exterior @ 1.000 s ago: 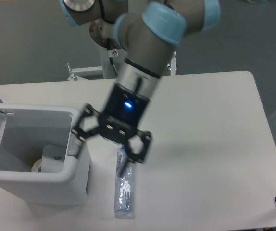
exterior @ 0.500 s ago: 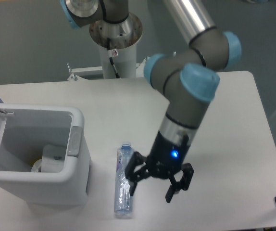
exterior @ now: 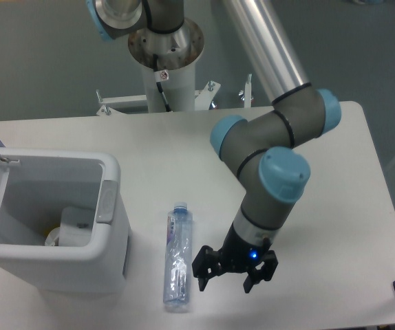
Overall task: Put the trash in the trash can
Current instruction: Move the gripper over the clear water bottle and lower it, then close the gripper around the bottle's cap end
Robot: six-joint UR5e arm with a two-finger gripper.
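Reaching down from the upper part of the view, the arm point(exterior: 270, 130) is folding at its blue-capped joints and pointing its wrist straight at the table point(exterior: 321, 172), so the gripper point(exterior: 230, 283) is hanging low over the near edge. Its two black fingers point(exterior: 202, 271) are standing apart with nothing between them, moderately spread, and a small blue light is glowing on the body just above them.

Just to the left of the gripper, close to its left finger but seemingly not touching it, the crushed bottle point(exterior: 177, 258) is lying flat on the table. Its long axis is running away from the camera, nearly parallel to the bin's side wall, with the blue cap pointing toward the far side and the base toward the near edge.

Further left of the gripper, beyond the bottle, the trash can point(exterior: 111, 237) is sitting with its lid swung open to the left and its grey latch tab point(exterior: 106, 199) facing the bottle. Something whitish is lying inside at the bottom, partly hidden by the wall; whether it is the wrapper cannot be told.

Compared with a second ago, the gripper has moved from above the cap, near the bin's rim, to the bottle's right side and lower down, while the bottle has stayed where it was.
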